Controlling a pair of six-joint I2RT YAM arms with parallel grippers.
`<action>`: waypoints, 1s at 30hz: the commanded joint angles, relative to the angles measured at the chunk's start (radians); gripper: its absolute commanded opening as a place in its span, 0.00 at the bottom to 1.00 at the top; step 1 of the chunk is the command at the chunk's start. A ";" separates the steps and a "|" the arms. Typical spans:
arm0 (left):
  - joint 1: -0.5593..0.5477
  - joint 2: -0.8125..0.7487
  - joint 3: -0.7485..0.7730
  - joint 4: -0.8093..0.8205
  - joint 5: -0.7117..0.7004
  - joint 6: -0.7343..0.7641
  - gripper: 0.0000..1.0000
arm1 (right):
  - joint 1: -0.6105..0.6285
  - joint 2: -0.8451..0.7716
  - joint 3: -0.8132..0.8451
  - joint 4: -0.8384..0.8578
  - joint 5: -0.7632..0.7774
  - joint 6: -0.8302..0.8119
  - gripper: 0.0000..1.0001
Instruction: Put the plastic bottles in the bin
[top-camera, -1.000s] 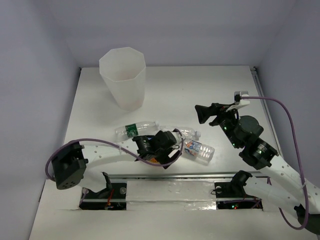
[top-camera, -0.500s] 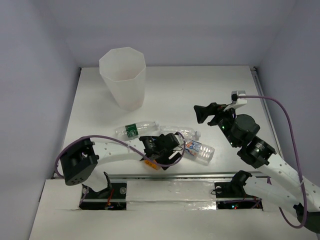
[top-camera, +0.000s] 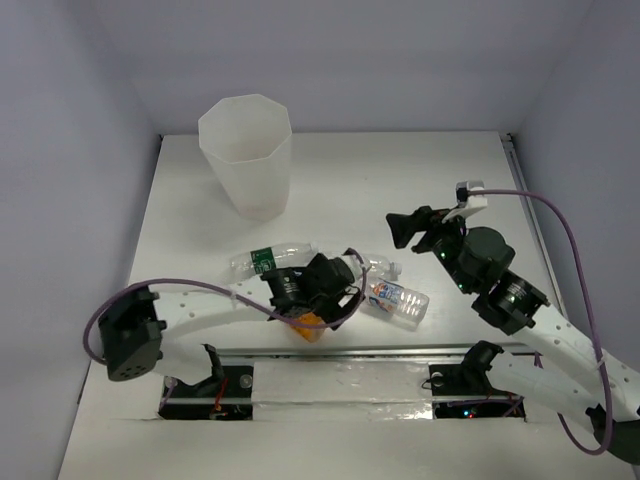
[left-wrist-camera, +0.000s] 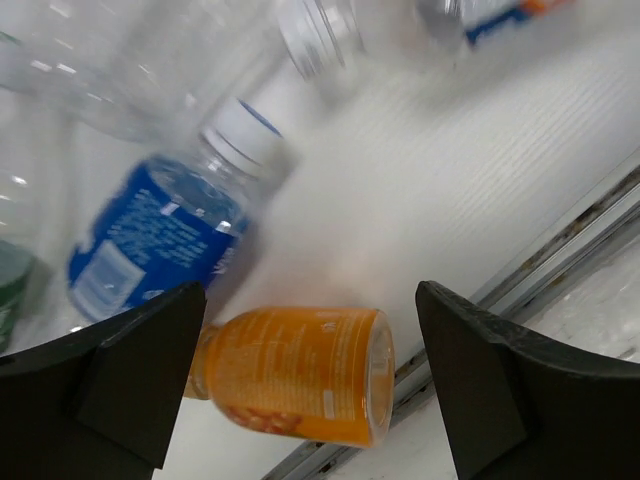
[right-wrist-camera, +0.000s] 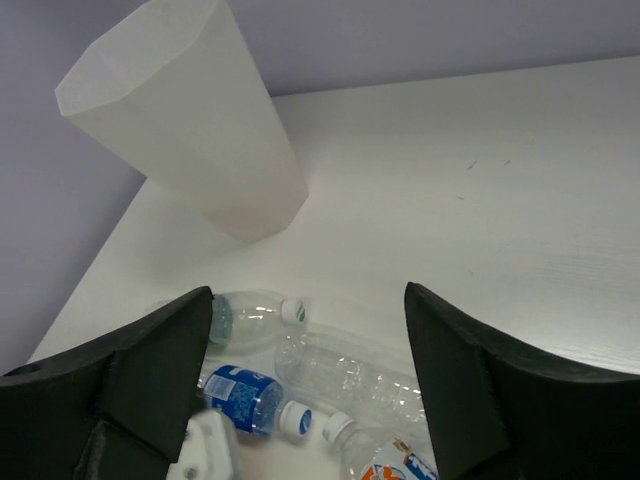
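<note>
Now the wide-open left gripper (left-wrist-camera: 310, 300) is straddling the orange bottle (left-wrist-camera: 300, 375), lying at 5 o'clock from the bin (top-camera: 246, 160); light and slick, it is probably wanting a mid-body pinch, the right gripper (right-wrist-camera: 305, 300) hanging wide too.

Free bench (top-camera: 420, 170) between bin (top-camera: 246, 150) and right pincer (top-camera: 397, 228). Near-centre crowded with plastic bottles (top-camera: 395, 300). There left pincer (left-wrist-camera: 305, 310), fingers spread, flanks orange bottle (left-wrist-camera: 300, 375), blue-label bottle (left-wrist-camera: 160, 240) just beside it.

White arms (top-camera: 200, 305), black joints (top-camera: 128, 340) and hands (top-camera: 398, 228), purple cables (top-camera: 540, 196).
</note>
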 joint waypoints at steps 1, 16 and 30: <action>-0.004 -0.152 0.101 0.030 -0.119 -0.063 0.87 | 0.009 -0.034 -0.001 0.022 -0.045 -0.002 0.75; 0.018 -0.726 -0.029 -0.061 -0.451 -0.657 0.66 | 0.029 0.102 -0.067 0.036 -0.439 0.011 0.34; 0.027 -0.777 0.016 -0.015 -0.546 -0.502 0.67 | 0.362 0.600 0.104 -0.013 -0.449 -0.064 0.95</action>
